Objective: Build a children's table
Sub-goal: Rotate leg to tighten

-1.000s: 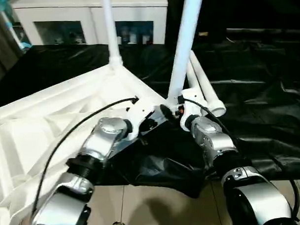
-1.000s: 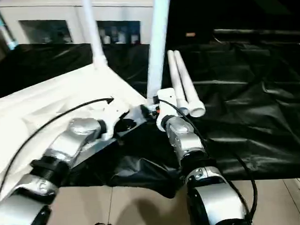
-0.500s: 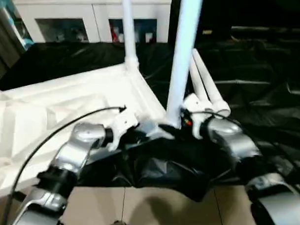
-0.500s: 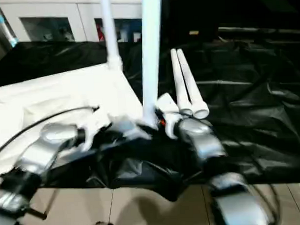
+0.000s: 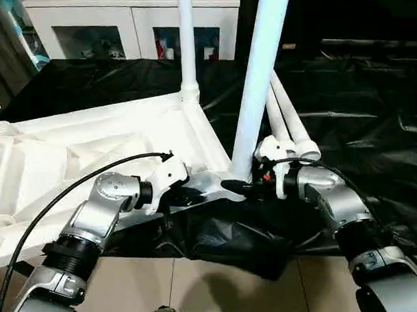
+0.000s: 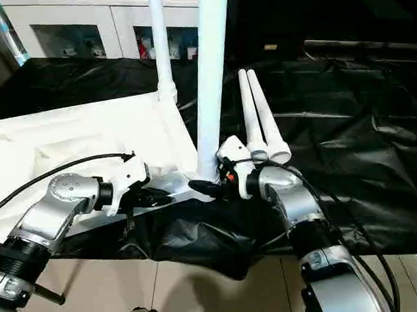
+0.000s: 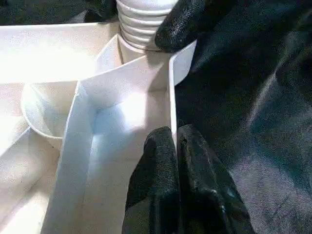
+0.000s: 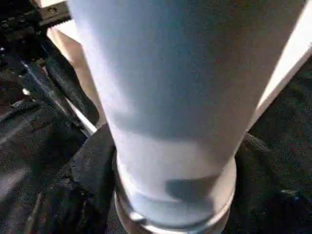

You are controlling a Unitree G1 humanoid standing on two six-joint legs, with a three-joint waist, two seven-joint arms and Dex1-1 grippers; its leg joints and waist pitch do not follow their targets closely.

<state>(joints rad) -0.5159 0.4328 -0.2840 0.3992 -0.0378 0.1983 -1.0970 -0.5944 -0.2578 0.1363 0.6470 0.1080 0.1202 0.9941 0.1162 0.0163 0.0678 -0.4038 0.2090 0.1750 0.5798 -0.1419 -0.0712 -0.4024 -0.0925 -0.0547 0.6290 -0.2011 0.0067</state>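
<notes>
The children's table top (image 5: 91, 133) lies upside down on the black cloth. One white leg (image 5: 186, 40) stands upright in its far corner. A second leg (image 5: 260, 79) stands in the near corner. Two more legs (image 5: 290, 126) lie side by side on the cloth behind it. My left gripper (image 5: 189, 196) is shut on the top's thin rim (image 7: 171, 87) close to that near corner. My right gripper (image 5: 240, 188) has a black finger on each side of the near leg's base (image 8: 165, 122), touching it. The leg's ribbed end (image 7: 144, 24) sits in the corner socket.
A white glass-door cabinet (image 5: 87, 30) stands behind the work table. Wrinkled black cloth (image 5: 357, 89) covers the table to the right and hangs over its front edge. Tiled floor (image 5: 220, 286) shows below.
The table top has turned. My right gripper has swung around the near leg's base, its fingers drawn closer. The left gripper stays shut on the rim.
</notes>
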